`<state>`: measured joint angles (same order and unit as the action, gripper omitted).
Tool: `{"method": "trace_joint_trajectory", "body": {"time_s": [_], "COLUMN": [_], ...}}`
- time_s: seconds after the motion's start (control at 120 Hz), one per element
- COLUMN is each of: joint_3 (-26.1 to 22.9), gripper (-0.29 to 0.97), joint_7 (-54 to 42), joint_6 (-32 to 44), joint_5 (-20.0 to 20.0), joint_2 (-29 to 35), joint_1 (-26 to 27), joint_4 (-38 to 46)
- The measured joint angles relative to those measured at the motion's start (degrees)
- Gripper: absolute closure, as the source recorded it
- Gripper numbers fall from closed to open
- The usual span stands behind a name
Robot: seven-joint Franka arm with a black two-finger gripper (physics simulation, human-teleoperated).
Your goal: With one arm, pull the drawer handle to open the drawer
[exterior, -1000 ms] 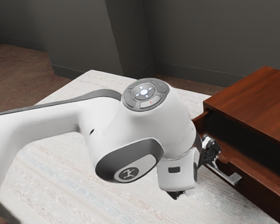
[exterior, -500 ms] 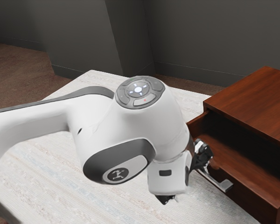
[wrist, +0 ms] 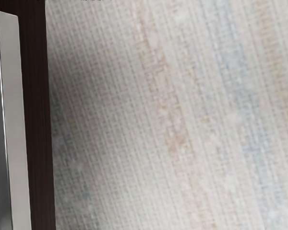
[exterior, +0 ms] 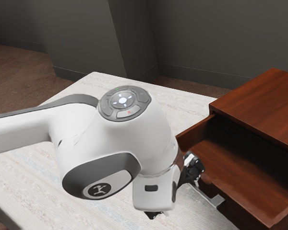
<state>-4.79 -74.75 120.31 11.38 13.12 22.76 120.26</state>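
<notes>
A dark red wooden cabinet (exterior: 264, 103) stands at the exterior view's right, on the table. Its drawer (exterior: 240, 177) is pulled well out toward the arm, and its bare wooden floor shows. A silver bar handle (exterior: 212, 199) runs along the drawer front. My black gripper (exterior: 194, 171) sits at the handle's near end, open, with one finger hooked on it, mostly hidden behind the white wrist. In the wrist view the silver handle (wrist: 9, 124) runs alongside the dark drawer front (wrist: 36, 120), just by my hand.
The table (exterior: 33, 158) is covered by a pale woven cloth (wrist: 173, 120) with faint stripes. My bulky white arm (exterior: 110, 148) crosses the exterior view's left and middle. Dark grey walls and a brown floor lie behind.
My hand has drawn back toward the exterior view's lower left, and the drawer has slid out with it. More of the drawer's inside is exposed now.
</notes>
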Motion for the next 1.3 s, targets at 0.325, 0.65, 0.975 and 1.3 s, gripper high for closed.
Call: {"method": "trace_joint_trajectory", "body": {"time_s": [0.325,0.65,0.975,1.3], "joint_3": [0.12,0.16,0.23,7.46], "gripper": [0.03,0.02,0.0,0.0], "joint_7": [0.01,0.08,0.13,1.72], "joint_6": [-0.44,-0.01,-2.83,-10.79], "joint_5": [-0.08,-0.9,-1.46,-4.15], "joint_2": [2.33,2.75,8.27,4.65], "joint_1": [0.98,1.24,1.19,0.62], "joint_4": [2.06,1.68,-1.14,-15.39]}}
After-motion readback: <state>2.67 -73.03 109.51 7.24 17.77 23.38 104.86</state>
